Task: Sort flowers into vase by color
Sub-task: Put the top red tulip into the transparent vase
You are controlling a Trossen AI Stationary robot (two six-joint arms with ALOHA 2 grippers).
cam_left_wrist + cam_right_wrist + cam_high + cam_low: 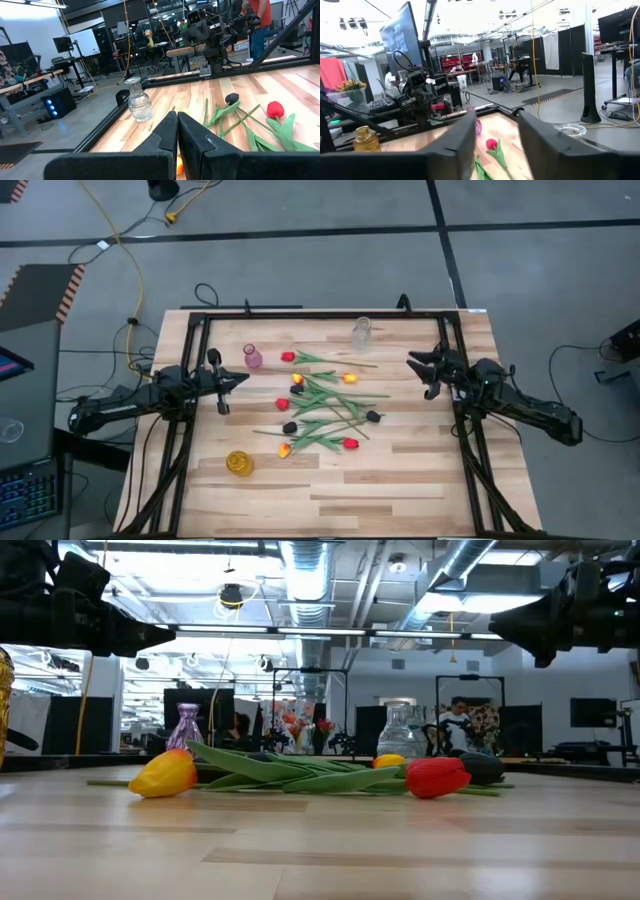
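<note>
The flowers (322, 405) lie in a loose pile at the table's middle, with red, yellow-orange and near-black heads on green stems and leaves. In the low view a yellow tulip (165, 775) and a red tulip (437, 777) lie nearest. My left gripper (242, 380) hovers left of the pile, shut and holding nothing; its own view shows its fingers (177, 127) closed above the table. My right gripper (418, 372) hovers right of the pile, open and holding nothing, its fingers (497, 132) partly spread. A red tulip (491, 144) shows between them, farther off.
Three vases stand on the table: a pink one (252, 357) far left of the pile, a clear one (361, 333) at the far edge, and a yellow one (239, 463) near left. A black frame (300, 314) borders the table. A person (260, 20) stands beyond the table.
</note>
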